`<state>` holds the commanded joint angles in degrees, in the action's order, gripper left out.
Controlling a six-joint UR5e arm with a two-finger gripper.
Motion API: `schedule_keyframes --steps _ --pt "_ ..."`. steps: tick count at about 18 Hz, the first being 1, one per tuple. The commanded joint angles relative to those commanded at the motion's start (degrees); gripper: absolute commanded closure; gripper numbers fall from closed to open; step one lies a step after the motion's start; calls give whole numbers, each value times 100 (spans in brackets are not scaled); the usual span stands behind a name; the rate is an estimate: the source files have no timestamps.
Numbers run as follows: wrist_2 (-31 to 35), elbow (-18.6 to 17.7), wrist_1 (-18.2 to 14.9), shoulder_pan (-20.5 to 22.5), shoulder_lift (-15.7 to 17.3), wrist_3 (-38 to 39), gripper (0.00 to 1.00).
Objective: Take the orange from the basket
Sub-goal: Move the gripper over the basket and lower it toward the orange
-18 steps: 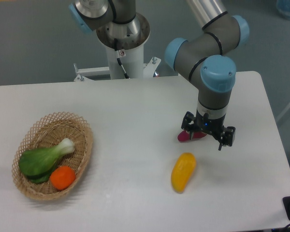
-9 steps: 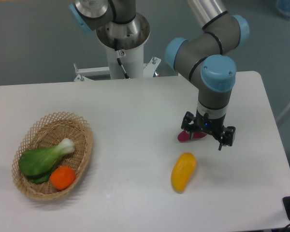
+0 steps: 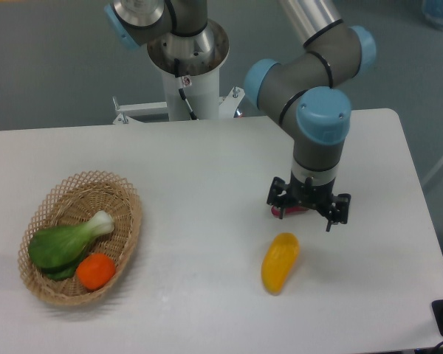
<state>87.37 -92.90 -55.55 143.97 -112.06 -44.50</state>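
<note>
Shifted a little leftward since half a second ago — arm and hand alike, while everything on the counter lies where it did. Hand hangs over the right half of the white counter, fingers spread wide and holding nothing; a small dark-red thing shows just behind and between them, mostly hidden, so I cannot tell what it is.

Orange — small, round, bright orange-red, smooth skin with a dull sheen. It sits inside the basket at the near end, touching the green vegetable that lies beside it. Well apart from the hand, on the far left of the counter.

Basket: oval, shallow, light tan wicker, open looped weave along the rim, tighter weave in the bowl. Vegetable: leafy dark green body, pale whitish stalk end pointing up toward the basket's right rim.

Yellow fruit — elongated, smooth, glossy — lies on the bare counter just in front of the hand, not touching it.

Arm joints grey metal with blue plastic caps; the base stands behind the counter's far edge.
</note>
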Motion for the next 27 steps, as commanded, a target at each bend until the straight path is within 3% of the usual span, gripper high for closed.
schedule_keyframes --steps 6,10,13,19,21,25,27 --pt "-26 35 17 -510 -141 1029 0" --pt "-271 27 298 -1142 -176 1855 0" --pt "-255 35 308 -1722 -150 3015 0" --pt "-255 166 246 -2435 -193 3683 0" --pt "-220 447 45 -2672 -351 4044 0" --pt "-62 1001 -684 -3006 -764 4449 0" --pt "-70 1081 -878 -3103 -835 4572 0"
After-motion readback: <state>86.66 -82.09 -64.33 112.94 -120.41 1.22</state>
